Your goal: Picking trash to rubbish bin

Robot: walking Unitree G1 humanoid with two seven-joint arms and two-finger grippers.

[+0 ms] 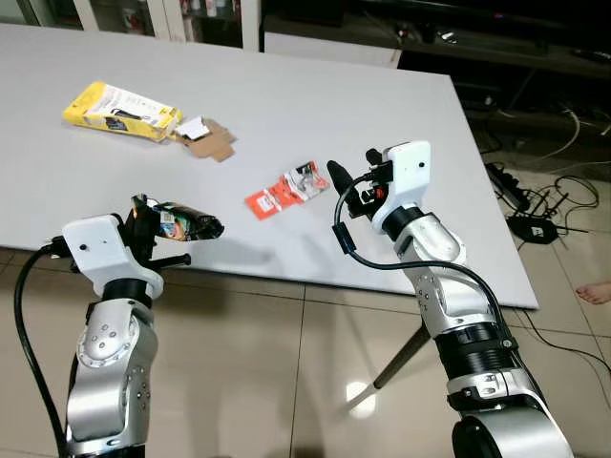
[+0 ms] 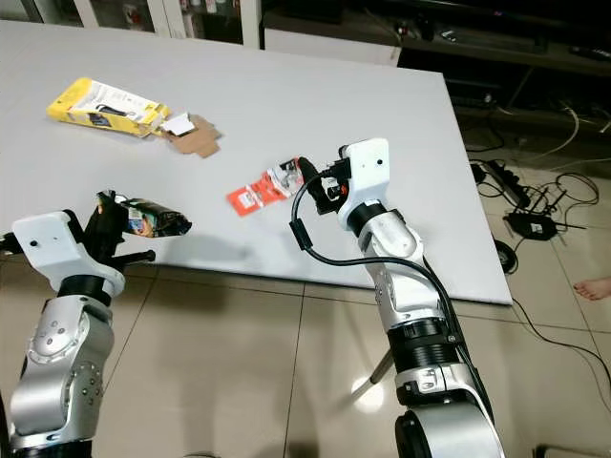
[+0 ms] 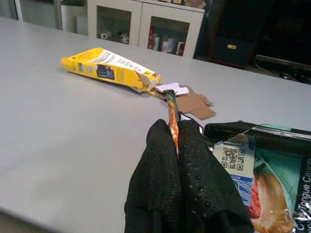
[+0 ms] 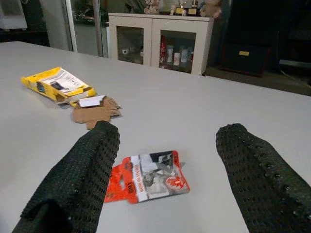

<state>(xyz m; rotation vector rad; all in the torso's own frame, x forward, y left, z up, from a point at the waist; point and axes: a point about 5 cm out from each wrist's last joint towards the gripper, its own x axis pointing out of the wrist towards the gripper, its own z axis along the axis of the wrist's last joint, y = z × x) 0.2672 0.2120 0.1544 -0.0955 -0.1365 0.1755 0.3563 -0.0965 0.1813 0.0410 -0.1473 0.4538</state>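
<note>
My left gripper is shut on a dark snack wrapper, held just above the table's near edge; the wrapper's printed face hangs beside the pinched fingers. My right gripper is open, hovering just right of a red and white packet that lies flat on the white table. The packet sits below and to the left of the two spread fingertips. A yellow torn box with brown cardboard scraps lies at the far left.
The table's right edge runs close to my right arm. Cables and a power strip lie on the tiled floor to the right, where a person's foot shows. Cabinets stand behind the table.
</note>
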